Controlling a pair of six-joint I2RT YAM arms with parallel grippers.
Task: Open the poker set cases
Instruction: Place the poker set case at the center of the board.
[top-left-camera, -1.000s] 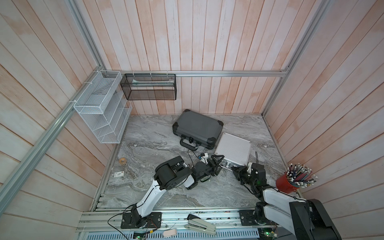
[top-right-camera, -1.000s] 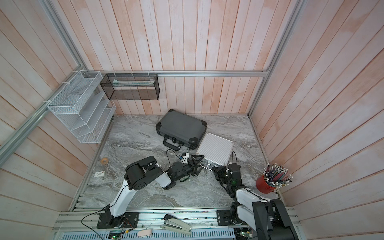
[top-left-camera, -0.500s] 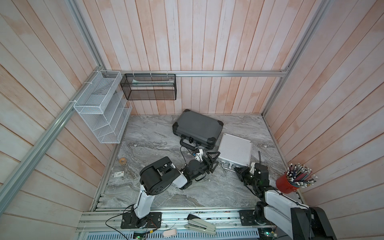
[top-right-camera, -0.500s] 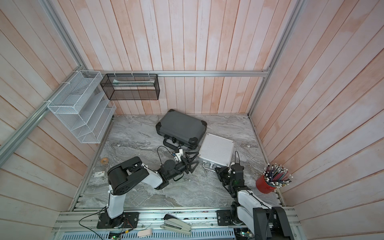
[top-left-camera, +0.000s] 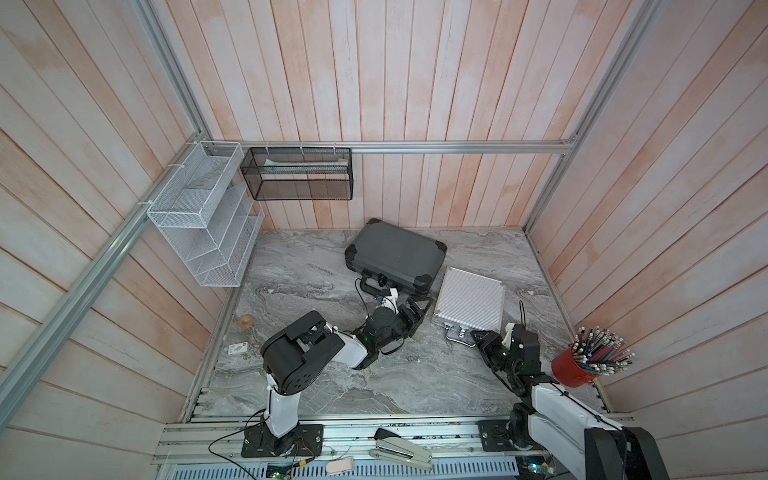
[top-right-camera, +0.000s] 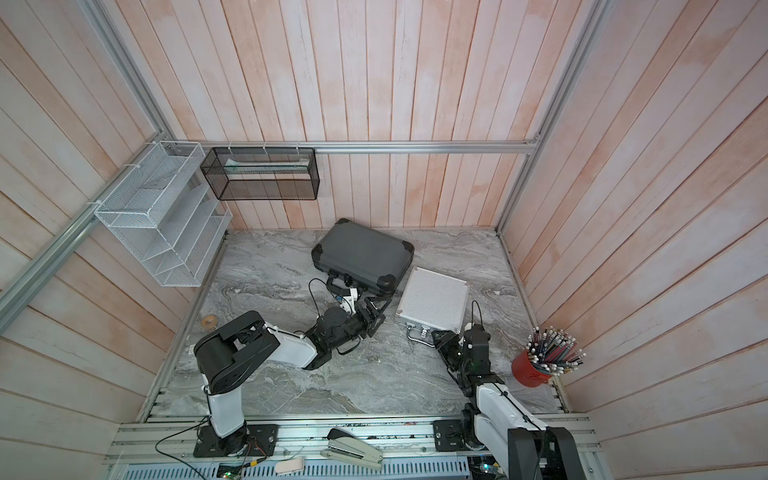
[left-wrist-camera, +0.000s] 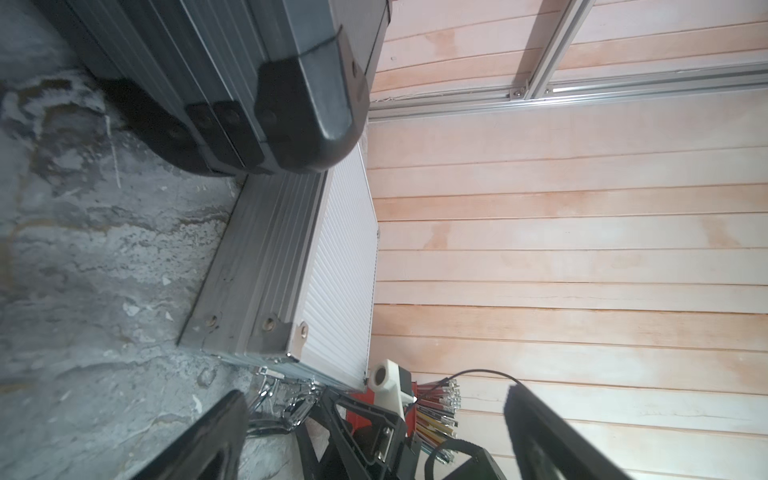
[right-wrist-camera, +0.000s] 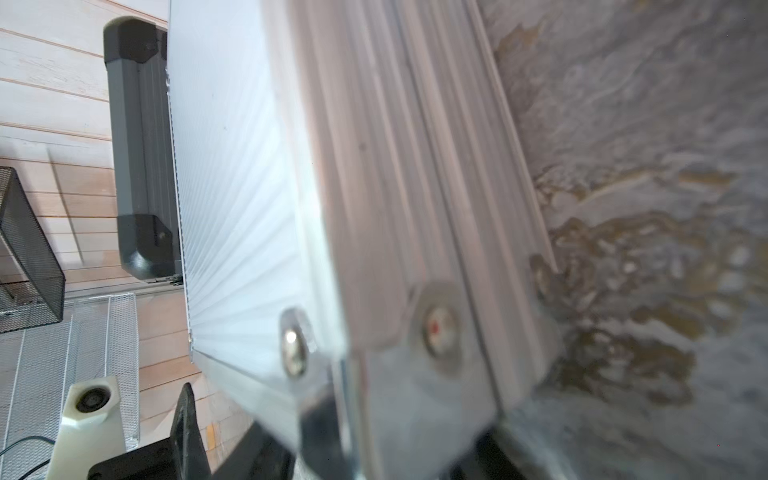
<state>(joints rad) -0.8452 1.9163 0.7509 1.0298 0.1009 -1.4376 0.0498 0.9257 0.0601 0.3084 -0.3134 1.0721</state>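
text: none legible | small card (top-left-camera: 237, 348): print perhaps present, too small to read

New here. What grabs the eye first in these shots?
Two closed cases on the marbled grey tabletop: a large dark grey briefcase-style case with black corners near the back wall, and a smaller square ribbed silver aluminium case close beside it on its right. The left tool, jaws open, sits by the grey case's near corner; the right tool is at the silver case's handle edge.
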